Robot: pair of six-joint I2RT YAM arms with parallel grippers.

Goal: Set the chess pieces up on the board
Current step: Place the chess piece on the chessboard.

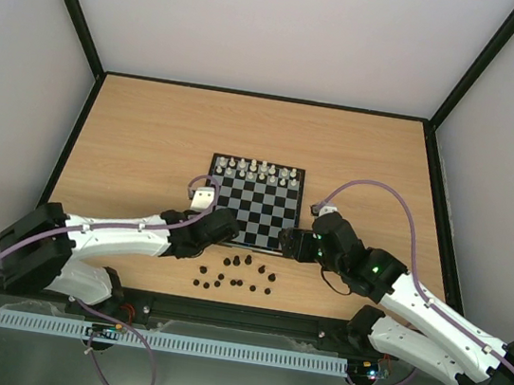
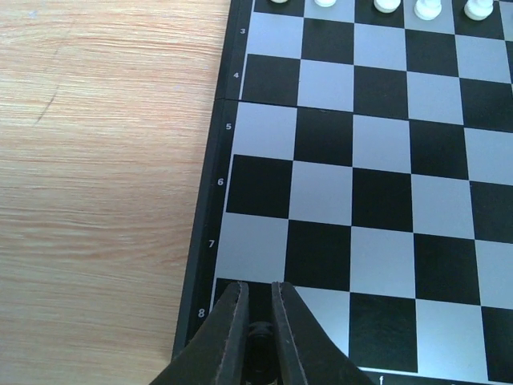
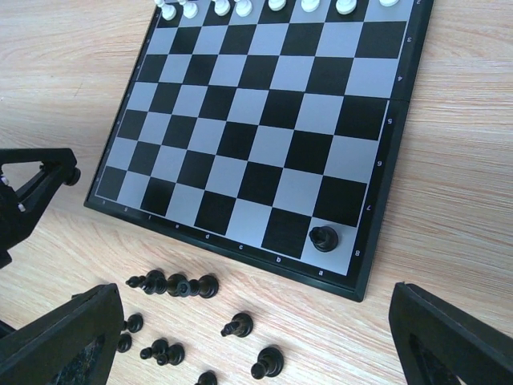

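Across the table [image 1: 131, 136], the board [image 1: 253, 203] is laid square to the near edge, with white pieces [image 1: 258, 168] lined along its far side and one black piece [image 3: 324, 238] stood upright on the near right corner square. Over the near left corner the left gripper [image 2: 258, 287] is closed on what appears to be a small dark piece [image 2: 260, 333]. This is best lowered straight down, kept upright, centred on the corner square, and released only once seated. The right gripper [image 3: 252, 321] is spread wide above the loose chess pieces [image 3: 172, 285], which stand upright on the table.
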